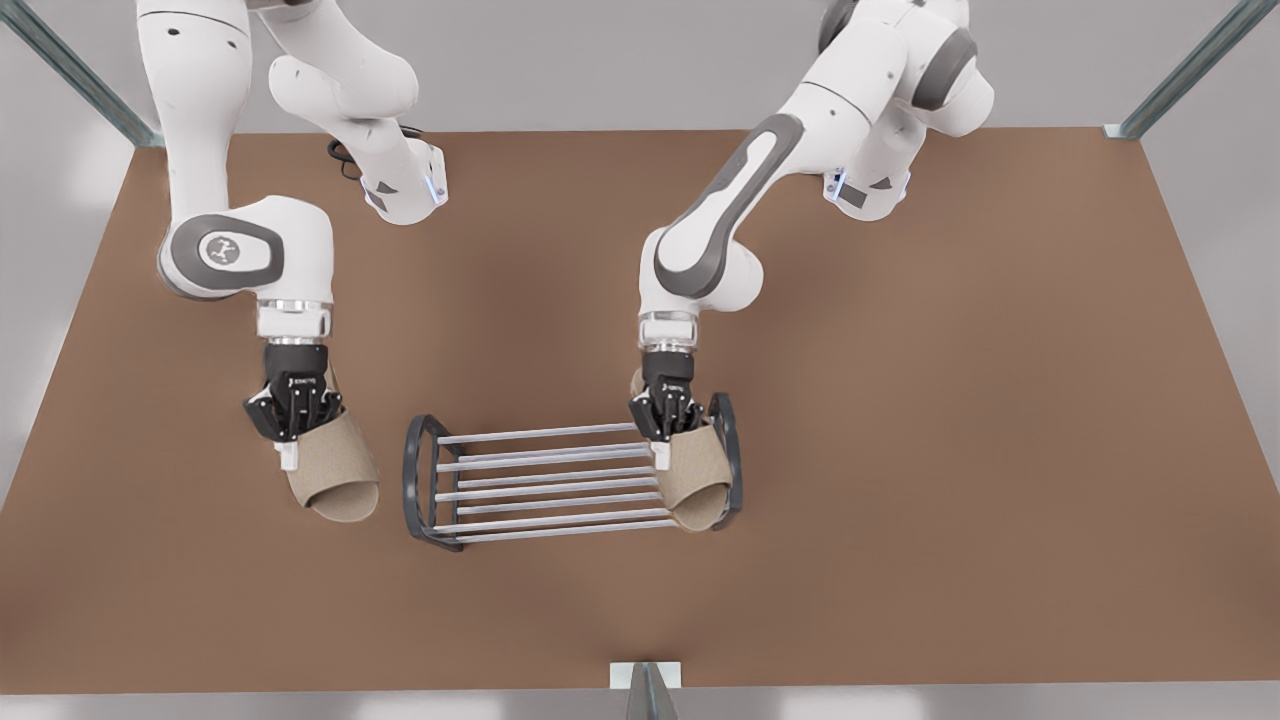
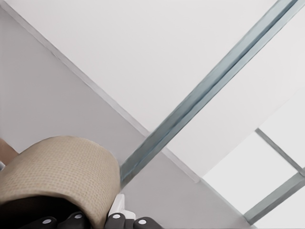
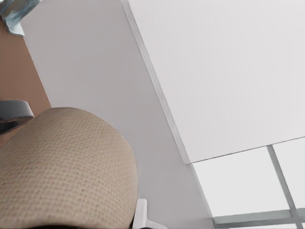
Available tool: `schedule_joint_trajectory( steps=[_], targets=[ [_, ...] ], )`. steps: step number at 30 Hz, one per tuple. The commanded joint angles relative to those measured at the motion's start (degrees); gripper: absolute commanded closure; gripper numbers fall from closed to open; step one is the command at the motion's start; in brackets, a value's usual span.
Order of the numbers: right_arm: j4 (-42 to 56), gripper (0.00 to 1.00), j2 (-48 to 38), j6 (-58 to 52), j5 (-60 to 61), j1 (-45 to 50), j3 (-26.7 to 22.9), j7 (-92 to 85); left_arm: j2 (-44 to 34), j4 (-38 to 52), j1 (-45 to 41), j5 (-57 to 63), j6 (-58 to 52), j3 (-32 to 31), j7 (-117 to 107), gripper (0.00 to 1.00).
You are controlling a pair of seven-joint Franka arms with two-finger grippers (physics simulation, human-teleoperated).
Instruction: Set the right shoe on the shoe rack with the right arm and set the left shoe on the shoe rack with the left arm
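Observation:
The shoe rack [image 1: 540, 434] stands mid-table, silver bars between dark arched end frames. My right gripper [image 1: 668, 442] is shut on the band of one tan slipper, the right shoe [image 1: 697, 482], which is held tilted beside the rack at the front view's left, just outside the end frame. In the right wrist view the band [image 3: 66, 167] sits close, with the rack's end frame [image 3: 14, 114] beyond it. My left gripper [image 1: 291, 440] is shut on the other slipper, the left shoe [image 1: 335, 472], held over the rack's end at the front view's right. Its band [image 2: 62, 171] fills a corner of the left wrist view.
The brown table [image 1: 900, 450] has wide bare room on the front view's right and in front of the rack. Metal frame posts [image 1: 1180, 80] stand at the far corners, and a small bracket [image 1: 645, 678] sits at the near edge.

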Motion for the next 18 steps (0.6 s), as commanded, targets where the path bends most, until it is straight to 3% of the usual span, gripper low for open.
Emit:
schedule_joint_trajectory(
  steps=[1,9,18],
  targets=[
    [-0.2,0.73,0.7,-10.7,7.1,4.4,1.5,-7.2,0.5,-0.1,0.0,-0.7,-3.0,0.0,-27.7,0.79],
    [-0.9,0.73,0.8,-18.7,15.2,5.0,6.6,-7.2,2.4,-0.5,-2.2,-3.6,-3.1,-0.2,-28.0,0.79],
    [-0.9,0.73,2.7,-22.8,19.1,7.2,7.3,-7.3,4.6,0.0,-3.5,-4.5,-4.5,-0.2,-28.1,0.79]
  ],
)
